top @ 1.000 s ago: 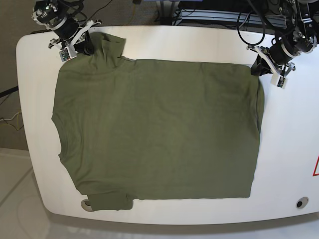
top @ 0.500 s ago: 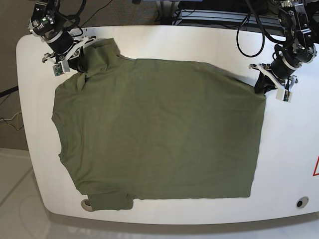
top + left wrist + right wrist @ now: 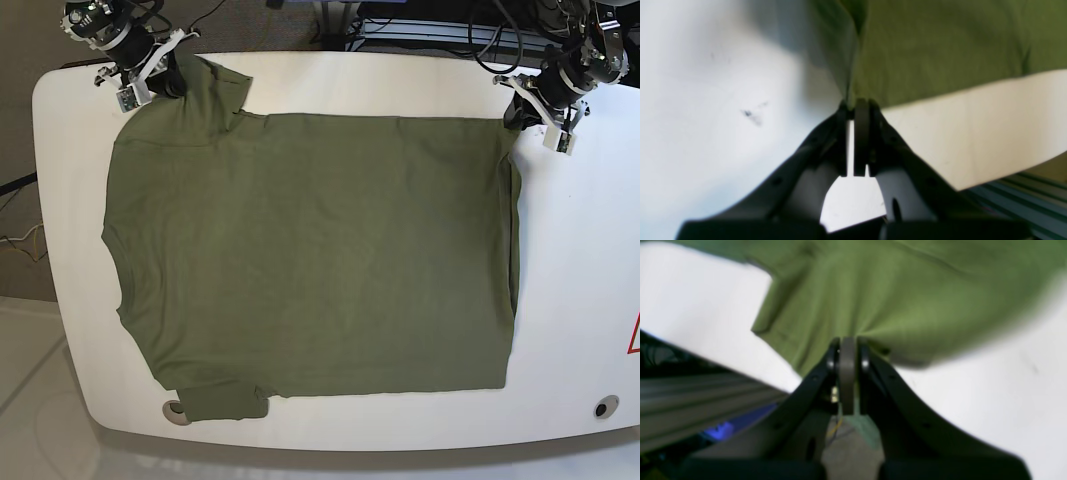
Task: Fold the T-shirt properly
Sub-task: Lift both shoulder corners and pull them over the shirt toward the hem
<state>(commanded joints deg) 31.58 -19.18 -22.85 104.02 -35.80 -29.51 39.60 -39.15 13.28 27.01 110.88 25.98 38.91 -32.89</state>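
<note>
The T-shirt (image 3: 320, 250) is olive green and covers most of the white desk (image 3: 580, 300), spread as one broad sheet. Its middle is smooth, with faint shallow ripples. The edge toward twelve o'clock in the base view runs nearly straight between the two claws, and the edge toward six o'clock is close to straight too. At about seven o'clock a small squarish flap juts past that lower edge, beside a round hole (image 3: 174, 412) in the desk. The border toward nine o'clock is wavy, bending inward partway down. At eleven o'clock the cloth bunches and rises into a short piece with a ragged end. Down the three o'clock side runs a long narrow fold, darker along its inside. Neither the neck nor the label can be made out.

A second round hole (image 3: 606, 407) sits in the desk at about five o'clock, off the cloth.

The left claw (image 3: 516, 122) is closed on the shirt's corner at one o'clock; in its wrist view the cloth comes to a narrow point at the fingertips. The right claw (image 3: 176, 88) is closed on the bunched part at eleven o'clock, and its wrist view shows folds gathering at the tips, with a loose bit of fabric hanging toward ten o'clock from them. The bulk of the shirt lies on the six o'clock side of both claws in the base view.
</note>
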